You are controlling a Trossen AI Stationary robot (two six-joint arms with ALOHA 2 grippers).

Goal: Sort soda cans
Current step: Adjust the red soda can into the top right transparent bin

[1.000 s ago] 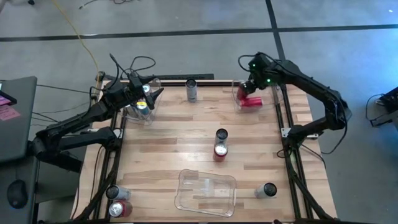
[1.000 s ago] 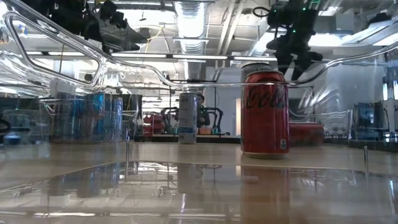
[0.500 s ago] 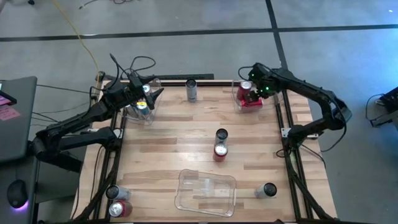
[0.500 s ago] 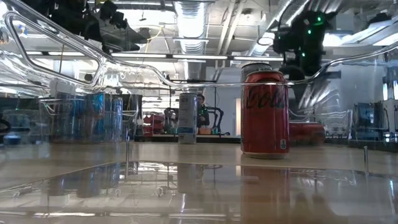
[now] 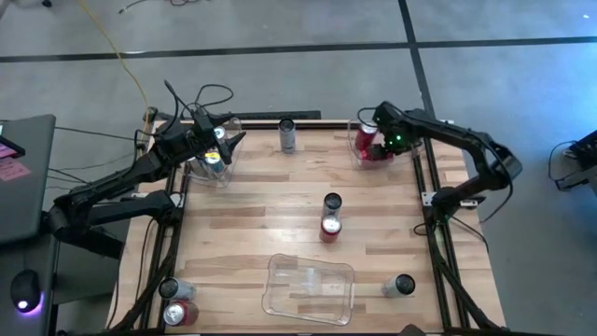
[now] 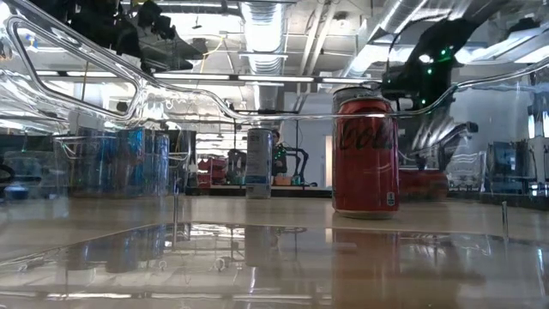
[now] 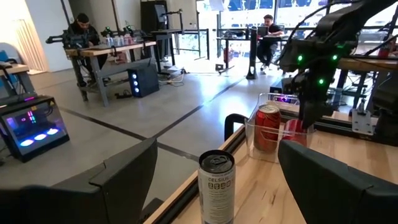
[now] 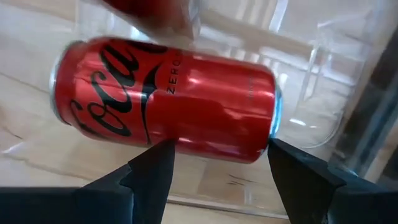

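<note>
1. High view: the wooden counter (image 5: 280,201) is carrying scattered cans. The left gripper (image 5: 222,147) is hanging over a clear plastic bin (image 5: 207,166) at about 10 o'clock on the counter; whether its fingers are apart or together cannot be told here. The right gripper (image 5: 375,145) is sitting over a second clear bin (image 5: 357,147) at about 2 o'clock, where red cans (image 5: 370,149) are lying. A tall grey-white can (image 5: 287,135) is standing at 12 o'clock. Near the centre a dark can (image 5: 332,203) is standing just beside a red can with a silver top (image 5: 330,226). An empty clear tray (image 5: 311,288) is lying at 6 o'clock, a black can (image 5: 404,285) at about 4 o'clock, and a silver can (image 5: 171,290) beside another red one (image 5: 177,315) at 7 o'clock.

2. Low view: the upright red can (image 6: 365,156) is standing in the foreground, with the grey-white can (image 6: 258,163) farther back and blue cans (image 6: 129,161) showing through the bin wall.

3. Left wrist view: the left gripper's fingers (image 7: 339,186) are standing wide apart, holding nothing, with the grey-white can (image 7: 216,186) between them farther off.

4. Right wrist view: the right gripper's fingers (image 8: 152,171) are spread apart just beside a red cola can lying on its side (image 8: 165,99) inside the clear bin; contact cannot be told.
</note>
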